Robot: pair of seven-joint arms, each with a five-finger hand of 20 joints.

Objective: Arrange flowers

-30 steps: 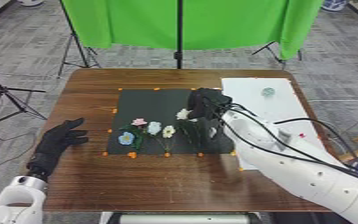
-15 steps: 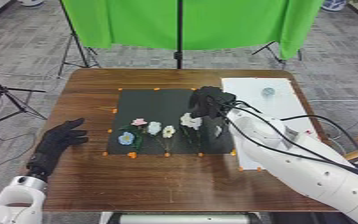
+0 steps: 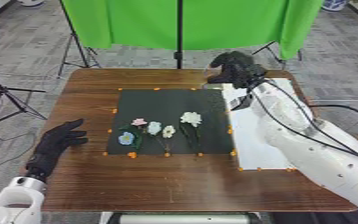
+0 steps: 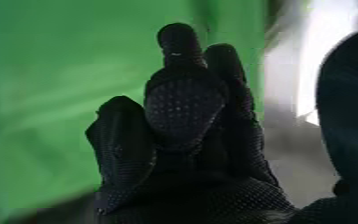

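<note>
Five flowers (image 3: 190,118) lay on the black mat (image 3: 162,102): one blue, one pink, three white. The left hand (image 3: 62,136) was open at the table's (image 3: 104,185) left side. The right hand (image 3: 236,69), fingers loosely extended, thumb wide, was at the far end of one white sheet (image 3: 257,152), partly obstructed by the right arm (image 3: 313,150). One green cloth (image 3: 140,25) hung beyond.

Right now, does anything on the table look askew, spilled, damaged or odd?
Nothing stands out. The blue flower, pink flower and white flowers lie on the square black mat, with no visible damage, and the white rectangular sheet lies beside it. I cannot judge what the right robot hand hides.
</note>
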